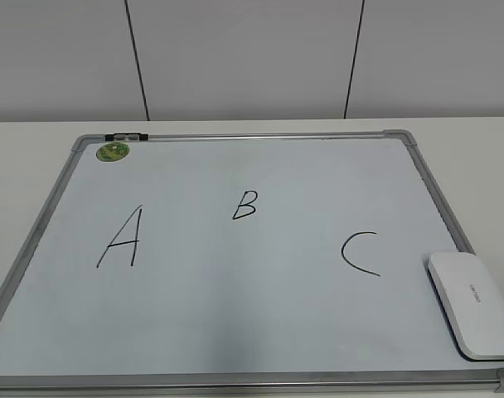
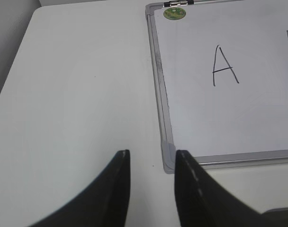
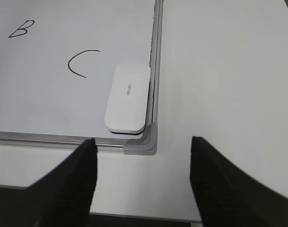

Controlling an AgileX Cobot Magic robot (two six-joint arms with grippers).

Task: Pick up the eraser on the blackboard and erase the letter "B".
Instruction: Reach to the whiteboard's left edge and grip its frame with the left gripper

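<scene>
Eraser (image 1: 474,303) lies flat in the near right corner of the blackboard (image 1: 260,323), against its right frame, just right of the "C" (image 1: 360,253). We see the letter "B" (image 1: 245,204) intact mid-board, between the "A" (image 1: 121,238) and the "C". Our left gripper (image 2: 152,163) hovers slightly parted above the board's near left corner; our right gripper (image 3: 143,151) hangs spread wide, empty, near the eraser's corner.

Only the eraser (image 1: 473,303) sits on the blackboard (image 1: 235,332), at the table's near right corner; nothing crowds the letter "B" (image 1: 244,204).
</scene>
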